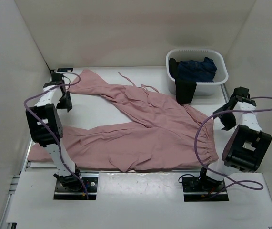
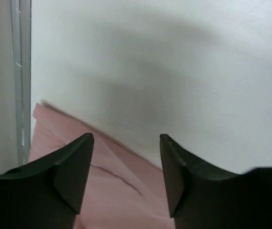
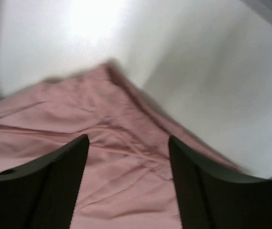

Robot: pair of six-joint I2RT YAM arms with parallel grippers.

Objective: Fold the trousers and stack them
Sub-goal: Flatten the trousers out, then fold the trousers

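Nearest us were the two arm bases at the table's (image 1: 102, 109) front edge, and just beyond them the trousers (image 1: 145, 129) lay spread flat. The gathered waistband was at the right, and the two legs ran leftward in an open V, one to the far left corner and one along the near edge. A drawstring (image 1: 126, 79) trailed loose on the far side.

We judged the task barely begun. No fold showed, the legs were not laid together, and nothing was stacked. Bringing one leg onto the other, folding the length down and placing the bundle all remained.

The left gripper (image 2: 126, 139) hovered over the bare table between the two legs, its jaws about half apart with nothing between them. The right gripper (image 3: 128, 139) hung above the waistband end, jaws likewise parted and empty, with pink cloth below them.

At the far right stood a white basket (image 1: 212, 88). It held a dark navy garment (image 1: 200, 69), and a black one was draped over the front rim, near the trousers.
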